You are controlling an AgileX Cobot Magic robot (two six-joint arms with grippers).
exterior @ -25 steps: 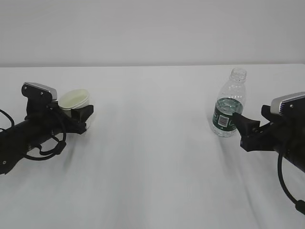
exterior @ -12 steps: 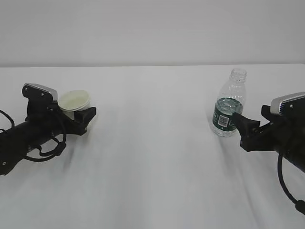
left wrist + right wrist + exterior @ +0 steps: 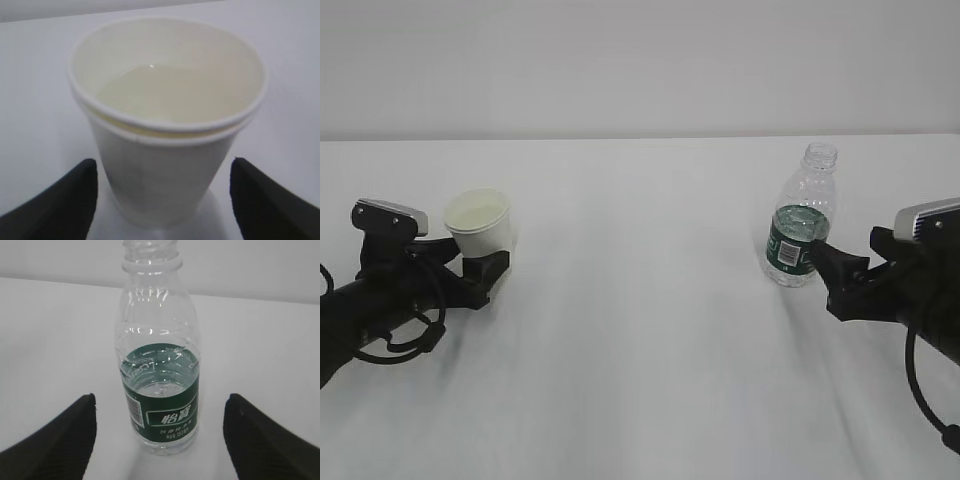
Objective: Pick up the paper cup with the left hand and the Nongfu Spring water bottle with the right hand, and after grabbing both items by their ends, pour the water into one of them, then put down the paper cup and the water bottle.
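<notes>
The white paper cup (image 3: 480, 224) stands upright on the table at the left. In the left wrist view the paper cup (image 3: 165, 165) holds clear water (image 3: 170, 92). My left gripper (image 3: 470, 256) is open at the cup's front left, its fingers (image 3: 55, 210) close to the cup's walls on either side. At the right the water bottle (image 3: 799, 222) stands upright and capless. The green-labelled bottle (image 3: 161, 410) still has a little water low inside. My right gripper (image 3: 820, 258) is open in front of it, its fingers (image 3: 270, 440) clear of the bottle.
The white table (image 3: 640, 330) runs back to a plain white wall (image 3: 640, 60). Black cables hang from both arms near the table's front corners.
My left gripper opened, let go of the paper cup and drew back to the left. The cup now stands free and upright. The right arm and bottle have not moved.
</notes>
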